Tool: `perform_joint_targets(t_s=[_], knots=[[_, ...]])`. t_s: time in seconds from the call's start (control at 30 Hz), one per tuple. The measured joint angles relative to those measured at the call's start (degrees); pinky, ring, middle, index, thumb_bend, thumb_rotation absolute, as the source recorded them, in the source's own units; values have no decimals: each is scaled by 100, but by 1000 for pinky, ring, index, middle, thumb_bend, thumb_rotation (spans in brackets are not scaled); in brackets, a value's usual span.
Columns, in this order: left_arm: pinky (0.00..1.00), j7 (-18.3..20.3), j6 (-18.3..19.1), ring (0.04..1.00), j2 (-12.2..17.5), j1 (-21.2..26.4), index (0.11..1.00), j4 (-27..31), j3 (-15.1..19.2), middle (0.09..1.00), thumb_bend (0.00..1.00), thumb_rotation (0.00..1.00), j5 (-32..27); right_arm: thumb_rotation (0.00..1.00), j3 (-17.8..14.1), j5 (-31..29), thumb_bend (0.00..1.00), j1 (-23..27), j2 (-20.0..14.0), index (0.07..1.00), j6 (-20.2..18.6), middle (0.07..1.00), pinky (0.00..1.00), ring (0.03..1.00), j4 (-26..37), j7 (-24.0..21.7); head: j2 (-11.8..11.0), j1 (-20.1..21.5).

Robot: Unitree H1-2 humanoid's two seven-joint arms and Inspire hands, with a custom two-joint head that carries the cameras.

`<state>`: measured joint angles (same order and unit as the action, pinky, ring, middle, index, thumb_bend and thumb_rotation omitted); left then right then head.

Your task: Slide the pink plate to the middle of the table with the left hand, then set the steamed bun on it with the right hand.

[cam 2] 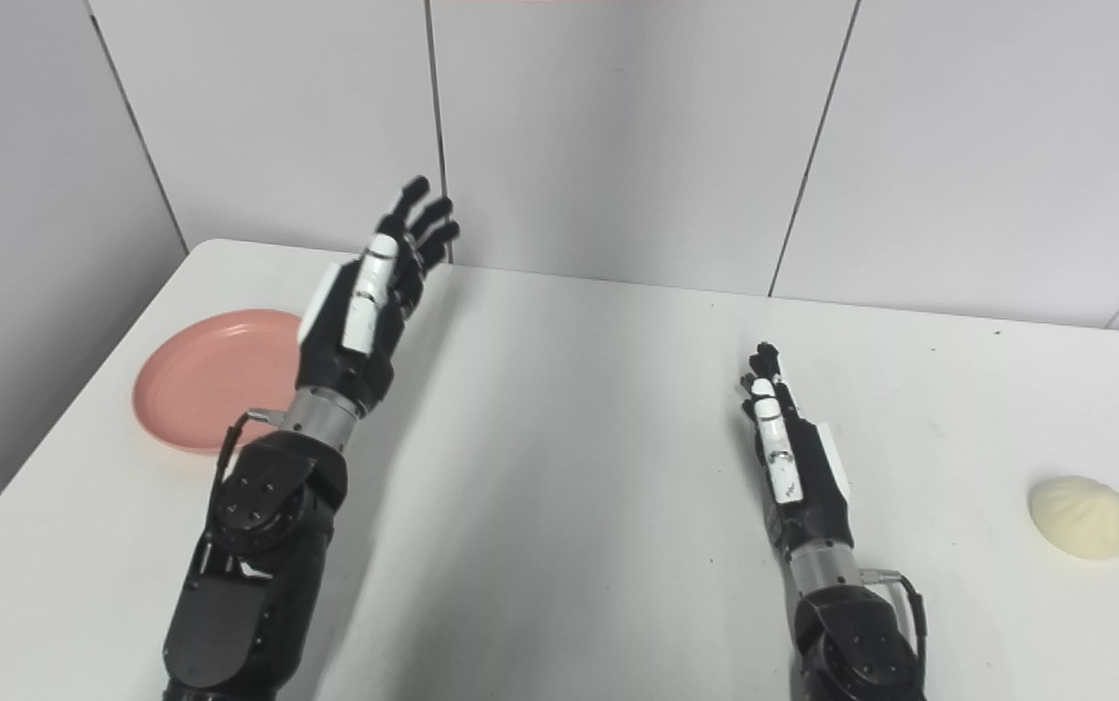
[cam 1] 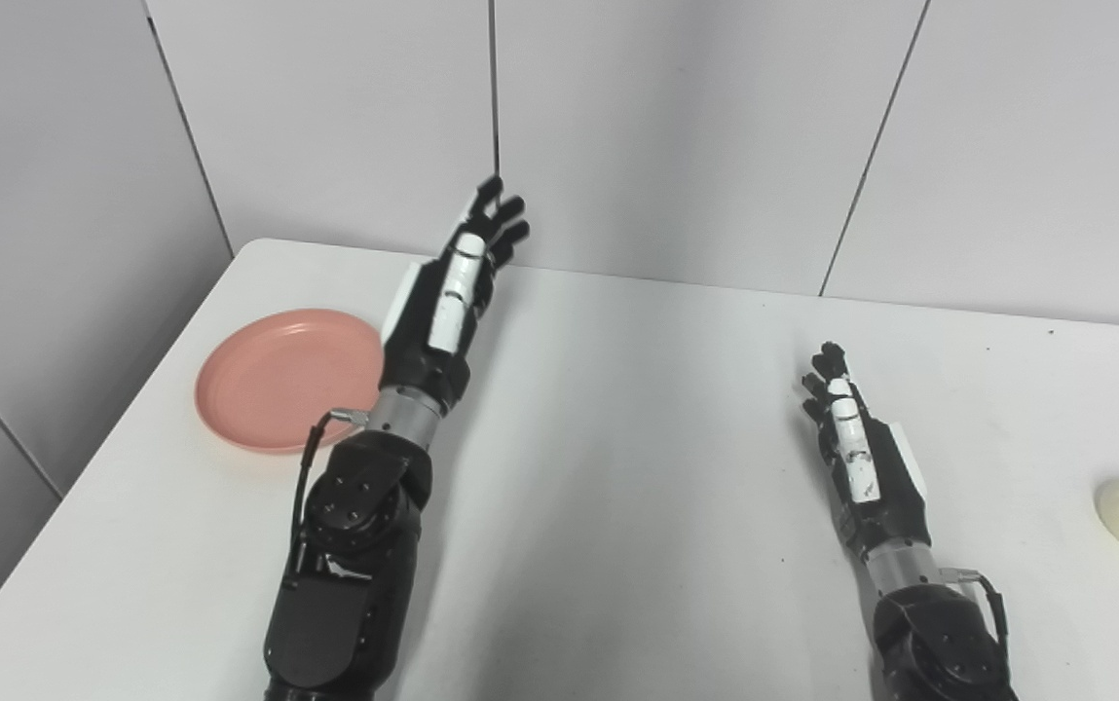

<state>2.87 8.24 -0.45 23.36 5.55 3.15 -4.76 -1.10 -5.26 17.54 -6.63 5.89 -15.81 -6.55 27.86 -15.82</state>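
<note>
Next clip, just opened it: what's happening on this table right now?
Nothing is being handled yet. The round pink plate sits near the left edge of the white table, not in the middle. The left hand is raised beside it, fingers extended and apart, holding nothing. The pale, pleated steamed bun lies alone near the right edge. The right hand waits low over the table, open and empty, well short of the bun. Neither step of the task looks done.

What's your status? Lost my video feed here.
Left hand open, raised beside pink plate. Right hand open, idle. Steamed bun far right, untouched. Nothing in the way.
</note>
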Motion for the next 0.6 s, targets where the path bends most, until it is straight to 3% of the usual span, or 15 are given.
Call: perform_joint_targets(t_s=[0.27,0.6], knots=[[936,-121,33,928,202,-21,943,491,302,941,540,1000,-5,1000,-17,-37,177,37,-30,1000,1,998,1000,985,-61,-51,0,-27],[967,-447,-39,947,449,-16,949,514,1161,950,522,1000,-512,1000,-18,-49,176,37,-54,1000,7,1000,1000,984,-74,-62,0,-62]])
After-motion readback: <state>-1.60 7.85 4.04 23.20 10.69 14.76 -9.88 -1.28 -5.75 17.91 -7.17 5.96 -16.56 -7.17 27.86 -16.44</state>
